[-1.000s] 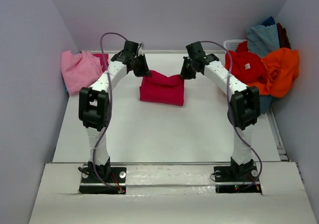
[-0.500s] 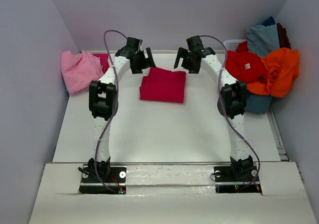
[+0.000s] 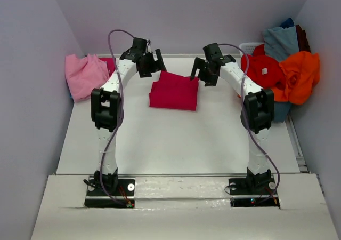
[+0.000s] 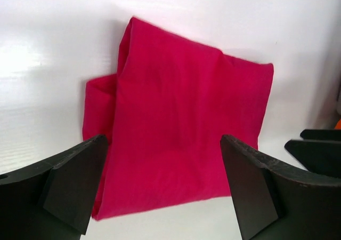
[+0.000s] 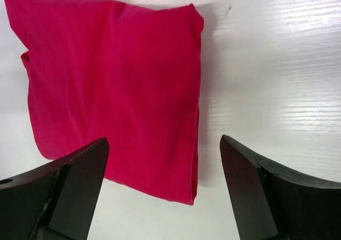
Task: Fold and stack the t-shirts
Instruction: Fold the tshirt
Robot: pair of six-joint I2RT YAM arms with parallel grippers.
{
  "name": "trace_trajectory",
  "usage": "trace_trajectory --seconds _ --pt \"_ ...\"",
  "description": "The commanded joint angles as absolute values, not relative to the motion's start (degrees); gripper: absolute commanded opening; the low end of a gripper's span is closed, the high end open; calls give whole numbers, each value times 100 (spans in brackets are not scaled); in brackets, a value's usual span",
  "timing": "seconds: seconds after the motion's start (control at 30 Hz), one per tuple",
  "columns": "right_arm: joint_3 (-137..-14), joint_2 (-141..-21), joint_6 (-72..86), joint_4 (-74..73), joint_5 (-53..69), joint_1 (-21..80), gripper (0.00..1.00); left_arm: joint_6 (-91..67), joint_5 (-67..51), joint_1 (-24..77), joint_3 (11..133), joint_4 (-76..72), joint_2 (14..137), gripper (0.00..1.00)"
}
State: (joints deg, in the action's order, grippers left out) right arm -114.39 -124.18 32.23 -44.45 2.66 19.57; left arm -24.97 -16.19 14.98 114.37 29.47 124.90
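The crimson-magenta t-shirt (image 3: 174, 92) lies folded into a flat, roughly square packet on the table (image 3: 176, 144), toward its far middle, with an under layer peeking out along one side. The light pink t-shirt (image 3: 84, 76) sits crumpled at the far left edge. At the far right more are heaped unfolded: the red t-shirt (image 3: 262, 71) touching the orange t-shirt (image 3: 299, 73), the grey-blue t-shirt (image 3: 279, 41) on top behind them, and the teal t-shirt (image 3: 277, 112) underneath

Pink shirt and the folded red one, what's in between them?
Between the pink shirt and the folded crimson shirt lie another crimson cloth, right beside the pink one, and bare table, with the left arm passing above it, seen in the top view.
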Motion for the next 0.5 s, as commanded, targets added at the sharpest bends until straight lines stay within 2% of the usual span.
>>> trace_trajectory --seconds 0.0,0.13,0.47 --pt "-11207 -12208 3436 -4219 605 1986 85 -2285 -1845 1389 12276 3023 13007 99" --pt "-10794 -11928 3594 -4034 948 1986 71 -2408 -2406 1100 12594 2822 13499 99" --pt "-10336 -11646 3490 -4209 1230 2153 64 -2496 -3656 809 13104 2101 14361 98"
